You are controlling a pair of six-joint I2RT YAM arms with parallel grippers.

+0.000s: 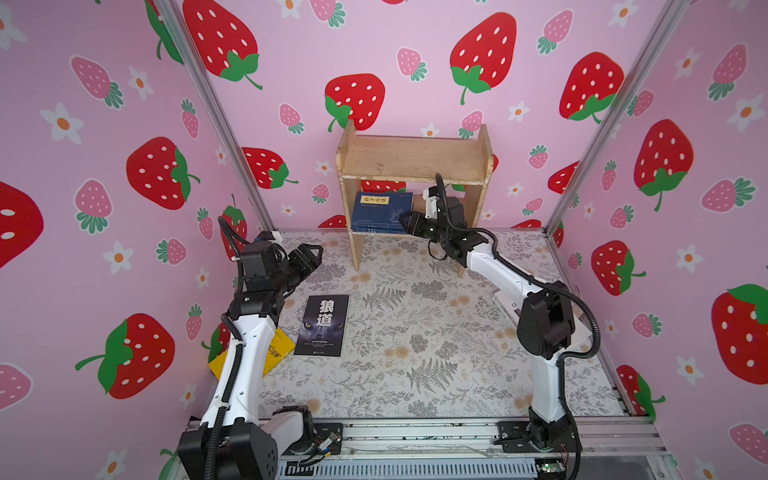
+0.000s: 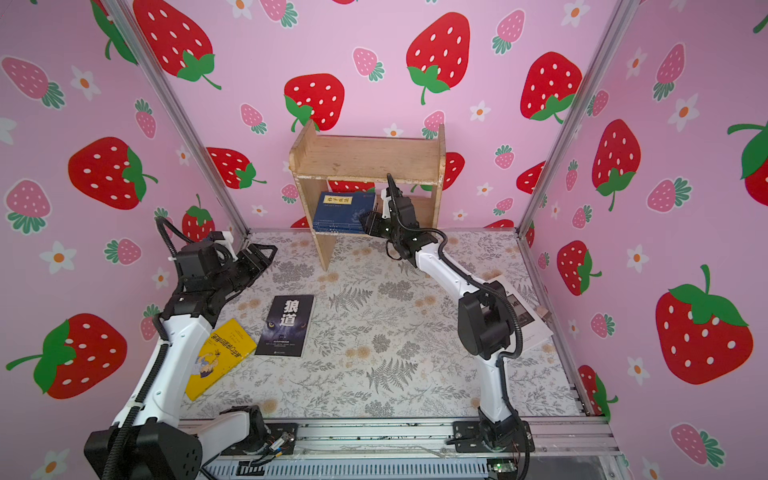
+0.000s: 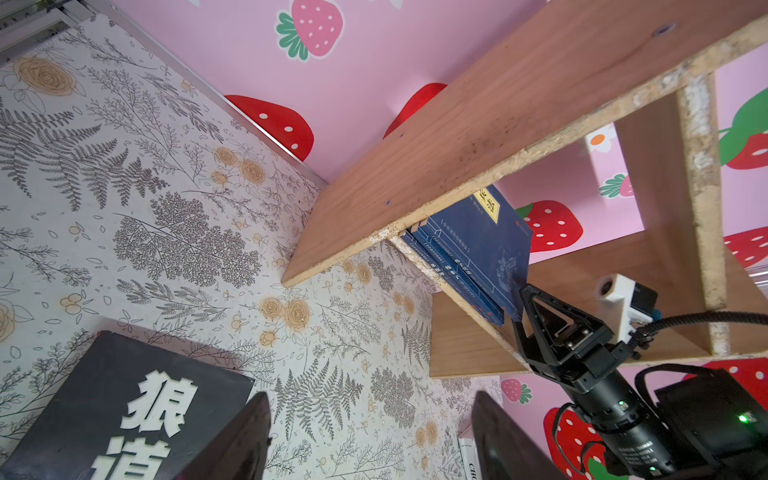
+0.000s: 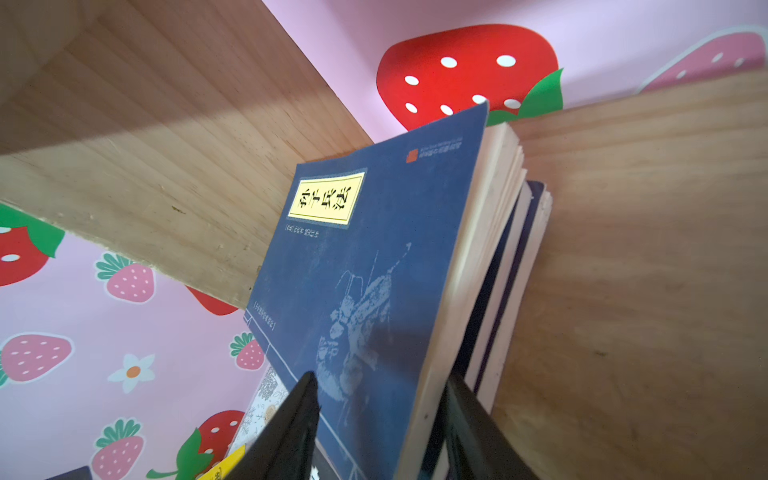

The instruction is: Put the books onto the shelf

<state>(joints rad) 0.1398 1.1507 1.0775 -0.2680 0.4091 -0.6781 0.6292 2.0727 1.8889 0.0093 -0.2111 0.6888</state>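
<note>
The shelf [image 1: 415,160] stands at the back of the table [image 1: 436,353], its upper tier bare. The navy books [image 1: 380,214] lie stacked flat on its lower tier. The black book [image 1: 324,326], yellow book [image 2: 220,357] and white book [image 2: 530,322] lie on the table, unshelved. The right gripper [image 4: 380,378] straddles a corner of the top navy book [image 4: 374,249]; whether it presses on the book cannot be told. The left gripper [image 3: 372,395] hovers with jaws apart, empty. Risk: if a finger drags on the cover as the arm withdraws, it would probably pull that book off the stack.
</note>
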